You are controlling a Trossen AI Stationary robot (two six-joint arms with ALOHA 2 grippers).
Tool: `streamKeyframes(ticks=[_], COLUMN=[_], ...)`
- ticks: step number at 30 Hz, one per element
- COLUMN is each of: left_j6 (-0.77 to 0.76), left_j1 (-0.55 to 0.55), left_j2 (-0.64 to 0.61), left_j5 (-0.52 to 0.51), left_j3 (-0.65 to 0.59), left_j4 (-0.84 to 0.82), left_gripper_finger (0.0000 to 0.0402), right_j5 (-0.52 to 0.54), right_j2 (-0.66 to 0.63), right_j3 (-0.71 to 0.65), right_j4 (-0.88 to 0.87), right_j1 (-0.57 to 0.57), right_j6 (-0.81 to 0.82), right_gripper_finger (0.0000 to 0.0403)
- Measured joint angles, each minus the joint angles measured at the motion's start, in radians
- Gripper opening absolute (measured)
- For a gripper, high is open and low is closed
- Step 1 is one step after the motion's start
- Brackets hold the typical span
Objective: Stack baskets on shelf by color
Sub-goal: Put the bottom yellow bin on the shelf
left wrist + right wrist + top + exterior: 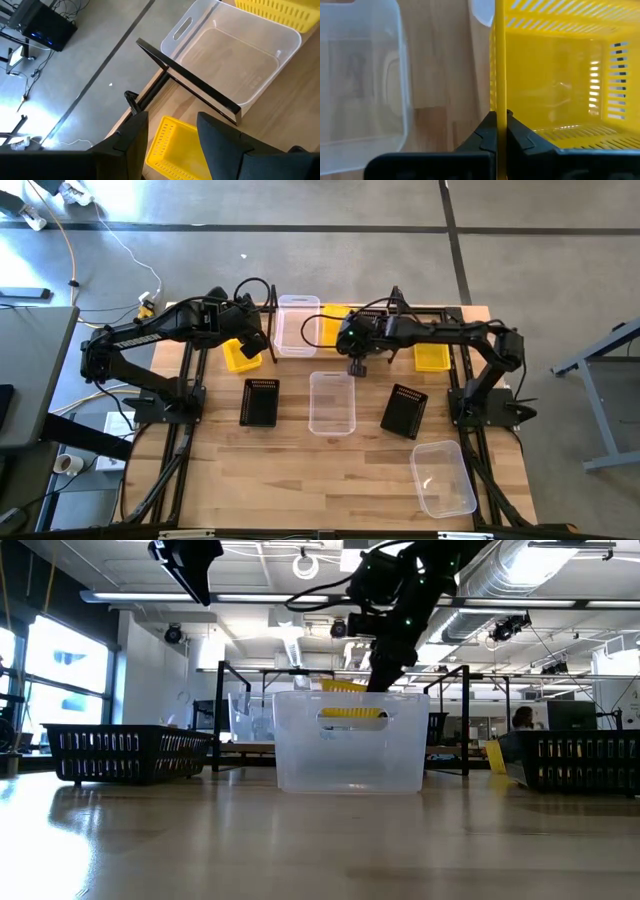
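Note:
The shelf [375, 360] stands along the table's far edge. A clear basket [297, 326] sits at its left end and a yellow basket [432, 358] lies on the table beyond its right end. My right gripper [500, 117] is shut on a second yellow basket [335, 315] beside the clear one. My left gripper [172, 120] is open and empty above a third yellow basket [175, 150], which lies on the table left of the shelf [242, 356]. My right gripper pinches the yellow basket's side wall at its rim [500, 95], on the near side, with one finger inside the basket and one outside. The fingers come from above, pointing down. Whether the basket rests on the shelf, I cannot tell.
On the table lie two black baskets [260, 402] [404, 411], a clear basket [332, 402] between them and another clear basket [443, 477] near the front right. The shelf's black rod frame [190, 82] stands close to my left gripper.

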Motion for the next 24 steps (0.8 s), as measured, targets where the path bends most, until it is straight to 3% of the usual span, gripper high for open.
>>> streamKeyframes(ticks=[9,24], left_j6=[0.0,0.0], left_j1=[0.0,0.0], left_j2=[0.0,0.0], left_j5=[0.002,0.001], left_j3=[0.0,0.0], left_j4=[0.0,0.0], left_gripper_finger=[0.0158,0.0158], right_j5=[0.005,-0.05], right_j2=[-0.001,0.022], right_j3=[0.0,0.0], right_j4=[-0.062,0.025], right_j1=[-0.019,-0.018], right_j6=[0.029,-0.019], right_gripper_finger=[0.0,0.0])
